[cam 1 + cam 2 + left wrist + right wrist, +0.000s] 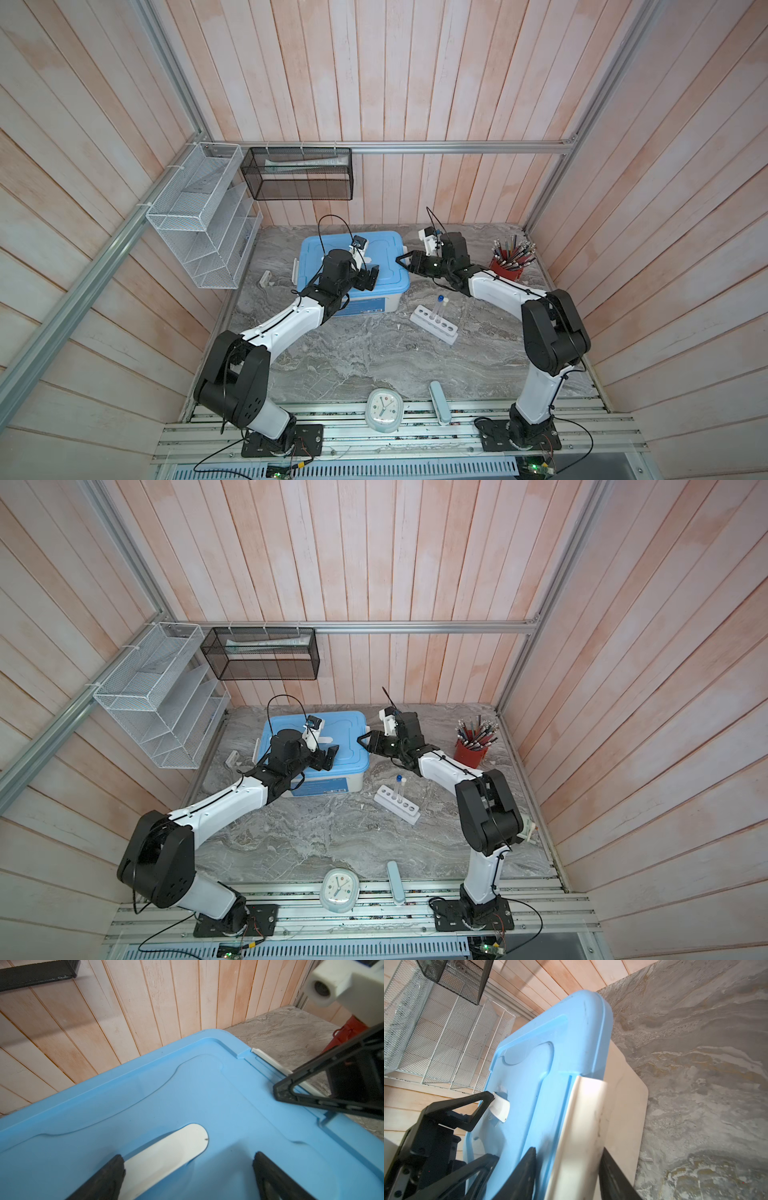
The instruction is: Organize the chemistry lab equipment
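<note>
Marble tabletop [353,357] carries a blue-lidded box [386,249] at the back. The white six-hole rack [432,328] stands near the box's front right corner with the blue-capped tube [437,309] and white-capped tube [444,311] upright in it, well apart from both grippers. The left gripper [187,1158] hangs wide open over the lid's white handle [176,1147]. The right gripper [569,1151] straddles the box's white side latch [583,1115], but I cannot tell whether it pinches it.

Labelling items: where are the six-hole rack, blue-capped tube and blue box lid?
six-hole rack [451,331]: a top view, empty right end.
blue-capped tube [438,306]: a top view, clear upper body.
blue box lid [386,257]: a top view, bare right side.
</note>
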Robot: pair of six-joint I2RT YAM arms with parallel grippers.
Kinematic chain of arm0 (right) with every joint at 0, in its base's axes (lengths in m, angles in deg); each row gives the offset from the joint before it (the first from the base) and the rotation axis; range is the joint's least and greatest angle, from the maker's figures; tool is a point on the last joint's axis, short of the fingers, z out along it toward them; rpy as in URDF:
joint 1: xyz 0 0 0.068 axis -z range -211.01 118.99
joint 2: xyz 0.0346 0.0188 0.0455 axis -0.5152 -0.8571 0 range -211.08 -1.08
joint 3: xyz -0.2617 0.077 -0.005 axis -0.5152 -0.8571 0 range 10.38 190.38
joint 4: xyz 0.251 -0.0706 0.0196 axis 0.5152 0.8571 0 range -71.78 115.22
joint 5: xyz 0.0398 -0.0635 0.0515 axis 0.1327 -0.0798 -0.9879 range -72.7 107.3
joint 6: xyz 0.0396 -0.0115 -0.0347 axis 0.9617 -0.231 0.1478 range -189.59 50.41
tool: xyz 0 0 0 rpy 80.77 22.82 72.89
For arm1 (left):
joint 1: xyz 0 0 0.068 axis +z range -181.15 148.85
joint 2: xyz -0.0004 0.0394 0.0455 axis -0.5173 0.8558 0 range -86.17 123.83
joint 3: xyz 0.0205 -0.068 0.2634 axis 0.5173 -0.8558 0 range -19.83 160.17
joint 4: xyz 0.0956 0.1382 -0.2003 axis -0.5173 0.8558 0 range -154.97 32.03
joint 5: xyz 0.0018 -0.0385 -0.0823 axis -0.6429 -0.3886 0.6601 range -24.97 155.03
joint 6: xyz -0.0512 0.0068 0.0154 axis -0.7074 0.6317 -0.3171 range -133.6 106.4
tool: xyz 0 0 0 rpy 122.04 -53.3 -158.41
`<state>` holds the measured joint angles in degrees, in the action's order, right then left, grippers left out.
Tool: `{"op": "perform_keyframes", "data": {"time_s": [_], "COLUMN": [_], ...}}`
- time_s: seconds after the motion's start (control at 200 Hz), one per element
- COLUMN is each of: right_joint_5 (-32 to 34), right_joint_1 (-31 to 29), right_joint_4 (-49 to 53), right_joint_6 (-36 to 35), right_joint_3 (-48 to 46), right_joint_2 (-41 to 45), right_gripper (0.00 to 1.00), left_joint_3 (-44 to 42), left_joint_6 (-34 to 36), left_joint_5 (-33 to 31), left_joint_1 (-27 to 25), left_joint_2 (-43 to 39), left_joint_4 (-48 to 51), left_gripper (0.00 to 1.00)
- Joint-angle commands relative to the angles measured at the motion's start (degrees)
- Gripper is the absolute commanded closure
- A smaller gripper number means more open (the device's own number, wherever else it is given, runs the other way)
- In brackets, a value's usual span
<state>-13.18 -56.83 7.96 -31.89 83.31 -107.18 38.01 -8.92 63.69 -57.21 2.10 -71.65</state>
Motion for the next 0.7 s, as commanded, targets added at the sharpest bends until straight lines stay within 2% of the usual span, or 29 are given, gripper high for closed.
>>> {"op": "perform_keyframes", "data": {"time_s": [0.0, 0.275, 0.695], "right_joint_5": [4.14, 10.43, 16.05], "right_joint_1": [-0.98, -2.5, -3.61], "right_joint_4": [5.36, 12.11, 17.35], "right_joint_6": [-2.66, -5.52, -6.23], "right_joint_3": [1.07, 4.3, 5.86], "right_joint_2": [-0.86, -1.56, -2.03], "right_gripper": [0.53, 0.57, 0.63], "left_joint_3": [-1.51, -2.25, -2.47], "left_joint_6": [-0.12, -0.29, -0.56], "left_joint_5": [0.99, 1.21, 1.78], "left_joint_1": [-0.27, -0.28, -0.31], "left_joint_2": [-0.34, -0.71, -0.55], "left_joint_4": [0.31, -0.22, -1.06], "left_gripper": [0.02, 0.02, 0.02]}}
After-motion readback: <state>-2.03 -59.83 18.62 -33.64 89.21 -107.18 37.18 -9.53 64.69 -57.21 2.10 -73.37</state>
